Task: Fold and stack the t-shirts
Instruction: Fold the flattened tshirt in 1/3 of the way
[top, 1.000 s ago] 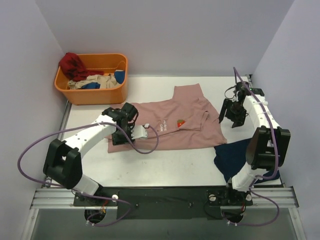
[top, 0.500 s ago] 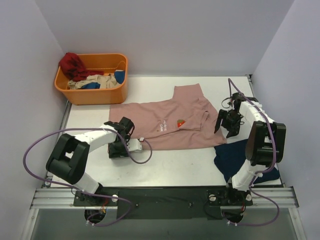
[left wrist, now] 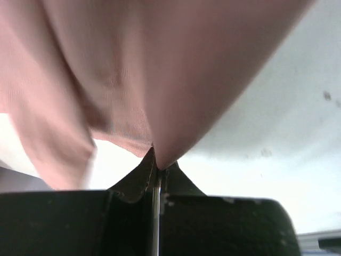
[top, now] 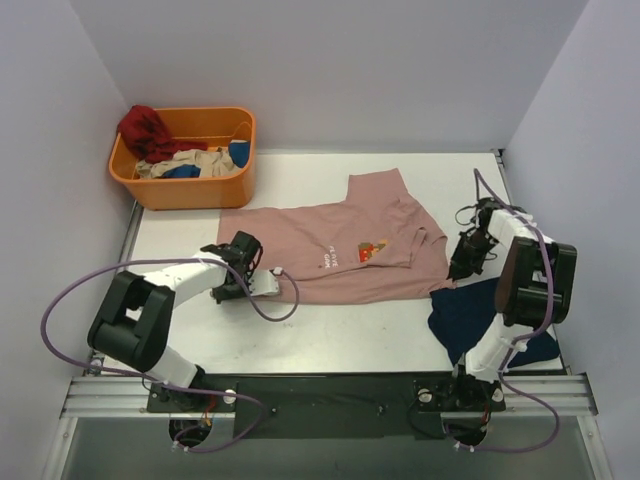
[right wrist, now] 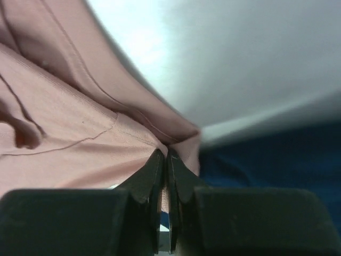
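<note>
A dusty-pink t-shirt [top: 330, 245] with a small print [top: 372, 250] on its chest lies spread across the middle of the white table [top: 320, 180]. My left gripper [top: 238, 283] is shut on the shirt's lower left corner, and the pink cloth [left wrist: 160, 80] rises from between the tips in the left wrist view. My right gripper [top: 462, 268] is shut on the shirt's lower right corner [right wrist: 106, 138]. A dark navy t-shirt [top: 470, 315] lies crumpled at the near right, partly under the right arm, and shows as blue cloth [right wrist: 277, 160] in the right wrist view.
An orange bin [top: 190, 185] holding red, beige and blue clothes stands at the back left. Grey walls close in the table on three sides. A purple cable [top: 270, 300] loops from the left arm over the table.
Both grippers came down to the pink t-shirt's near corners and went from open to shut on the cloth. The shirt's near edge has shifted slightly.
</note>
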`<state>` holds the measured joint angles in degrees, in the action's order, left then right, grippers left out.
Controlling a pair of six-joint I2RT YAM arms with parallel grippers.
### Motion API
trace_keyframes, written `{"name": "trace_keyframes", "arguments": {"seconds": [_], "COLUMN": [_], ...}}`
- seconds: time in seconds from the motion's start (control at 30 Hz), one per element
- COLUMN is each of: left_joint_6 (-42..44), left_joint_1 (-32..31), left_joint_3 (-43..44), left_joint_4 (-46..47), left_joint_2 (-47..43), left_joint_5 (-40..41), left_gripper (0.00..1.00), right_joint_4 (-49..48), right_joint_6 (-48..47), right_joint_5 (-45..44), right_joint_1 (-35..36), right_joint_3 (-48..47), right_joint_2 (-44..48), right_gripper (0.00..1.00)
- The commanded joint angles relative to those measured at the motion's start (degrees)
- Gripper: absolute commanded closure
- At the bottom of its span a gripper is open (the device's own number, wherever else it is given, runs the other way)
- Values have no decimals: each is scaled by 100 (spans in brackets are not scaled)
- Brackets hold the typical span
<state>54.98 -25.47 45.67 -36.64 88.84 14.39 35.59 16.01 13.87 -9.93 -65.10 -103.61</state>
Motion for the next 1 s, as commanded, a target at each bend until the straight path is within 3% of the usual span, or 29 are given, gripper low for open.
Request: {"name": "trace_keyframes", "arguments": {"seconds": [0.0,0.13,0.37,0.4,0.43,0.47,0.5,0.57,0.67,0.8,0.97], "left_joint_6": [311,180,-66,-75,-40,-14,-22,-40,-14,-66,-698], "left_joint_1": [201,87,-1,-1,-1,-1,-1,7,112,603,675], "left_joint_3": [65,240,275,293,337,372,512,827,1557,2892,2465], "left_joint_4": [-1579,-2504,-2567,-2645,-2681,-2803,-2874,-3094,-3549,-3762,-2245], "left_joint_2": [-620,-859,-491,-455,-438,-446,-446,-437,-411,-236,-86], "left_joint_5": [-147,-586,-806,-824,-850,-868,-885,-816,-745,-1297,-1105], "left_gripper": [100,100,99,94,80,71,59,52,48,46,53], "right_joint_4": [308,404,404,439,466,527,571,755,1010,1213,686], "right_joint_6": [245,306,262,254,262,254,253,227,87,43,227], "right_joint_5": [-621,-508,-482,-455,-481,-534,-586,-963,-1369,-1984,-992], "right_joint_1": [-334,-334,-290,-255,-229,-220,-211,-71,342,958,1572], "right_joint_3": [260,551,516,438,393,297,235,-46,-659,-1144,-856], "right_joint_2": [885,1097,720,685,632,640,649,745,930,992,966], "right_gripper": [100,100,100,86,77,61,56,51,47,46,49]}}
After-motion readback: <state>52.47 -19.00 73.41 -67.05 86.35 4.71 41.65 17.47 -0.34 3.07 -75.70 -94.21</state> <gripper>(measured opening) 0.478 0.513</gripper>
